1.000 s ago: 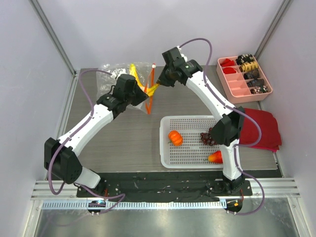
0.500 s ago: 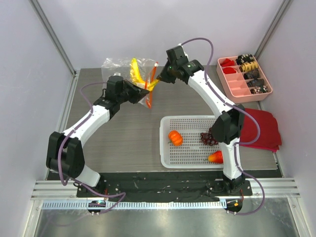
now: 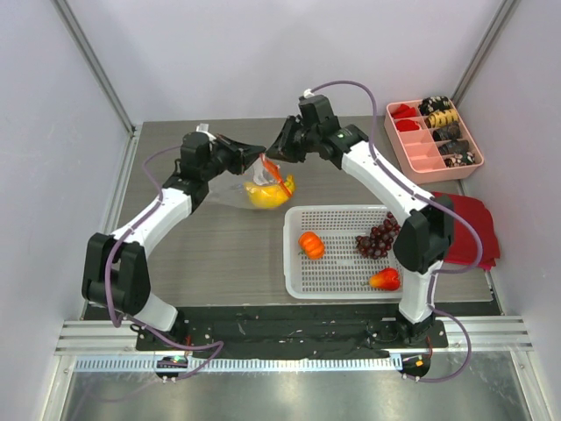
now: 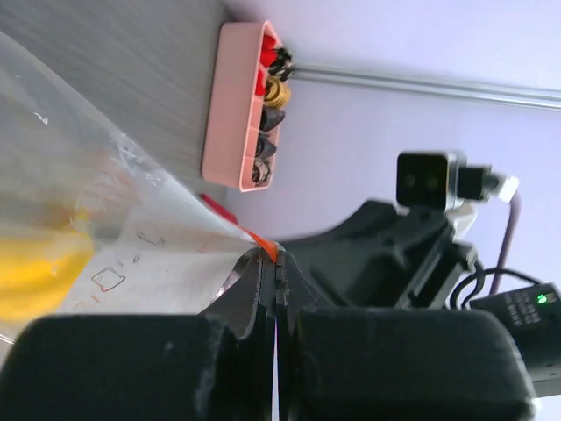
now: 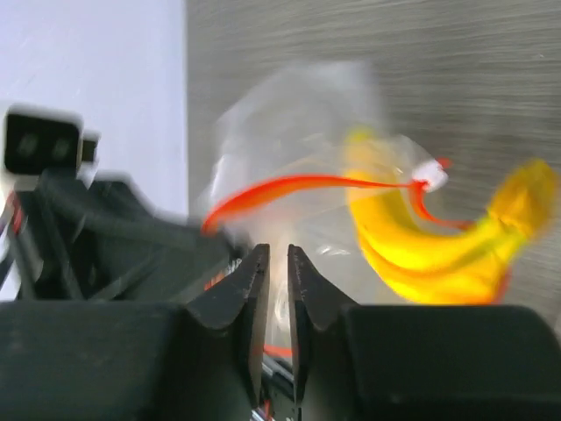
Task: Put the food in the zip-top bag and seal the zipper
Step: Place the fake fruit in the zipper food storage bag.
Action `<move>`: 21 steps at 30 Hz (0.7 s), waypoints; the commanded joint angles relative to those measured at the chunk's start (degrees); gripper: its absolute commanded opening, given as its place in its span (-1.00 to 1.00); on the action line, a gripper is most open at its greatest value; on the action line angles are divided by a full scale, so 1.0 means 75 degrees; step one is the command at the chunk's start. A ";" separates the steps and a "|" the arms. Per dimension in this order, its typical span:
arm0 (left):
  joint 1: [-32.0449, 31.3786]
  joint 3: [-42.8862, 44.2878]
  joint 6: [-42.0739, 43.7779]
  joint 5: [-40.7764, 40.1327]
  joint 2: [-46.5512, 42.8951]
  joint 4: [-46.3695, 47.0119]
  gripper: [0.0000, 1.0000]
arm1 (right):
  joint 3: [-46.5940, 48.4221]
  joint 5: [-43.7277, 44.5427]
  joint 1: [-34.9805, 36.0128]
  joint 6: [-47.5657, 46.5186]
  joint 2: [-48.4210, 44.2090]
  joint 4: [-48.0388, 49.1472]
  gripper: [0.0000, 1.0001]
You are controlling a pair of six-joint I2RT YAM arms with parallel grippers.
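Closest in, counted three pieces unbagged in the white basket (image 3: 337, 267): pumpkin (image 3: 311, 244), grape cluster (image 3: 375, 239), red-orange fruit (image 3: 383, 279). Farther out, found only the banana bunch (image 3: 267, 195) inside the zip-top bag (image 3: 230, 189), low over the worktop (image 3: 210, 254) (touching or not, could not tell). Saw the left end effector (image 4: 270, 267) clamped on the zipper (image 5: 289, 186) strip, the right end effector (image 5: 278, 281) nearly closed, its grip unclear. Judged about a quarter loaded, sealing undone. Farthest, noted the pink tray (image 3: 422, 158) with its rolled cloth items.

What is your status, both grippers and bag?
Left gripper shut on zip-top bag. Right gripper at its mouth, grip unclear. Banana bunch inside; pumpkin, grapes, red-orange fruit in basket.
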 commanded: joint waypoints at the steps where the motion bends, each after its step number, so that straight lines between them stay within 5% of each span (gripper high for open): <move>1: 0.0211 -0.0097 -0.0252 0.0517 -0.0221 0.1126 -1.00 | -0.0458 -0.2119 0.0028 -0.0697 -0.0860 0.1440 -0.38; 9: 0.0527 -0.0916 -0.0146 0.1032 -0.0502 0.1875 -1.00 | -0.0798 -0.3505 -0.1457 -0.1332 -0.0896 0.1161 0.44; 21: 0.0563 -0.0848 -0.0521 0.1700 -0.0455 0.2909 -1.00 | -0.2063 -0.3680 -0.2246 -0.2667 -0.0299 0.1206 0.30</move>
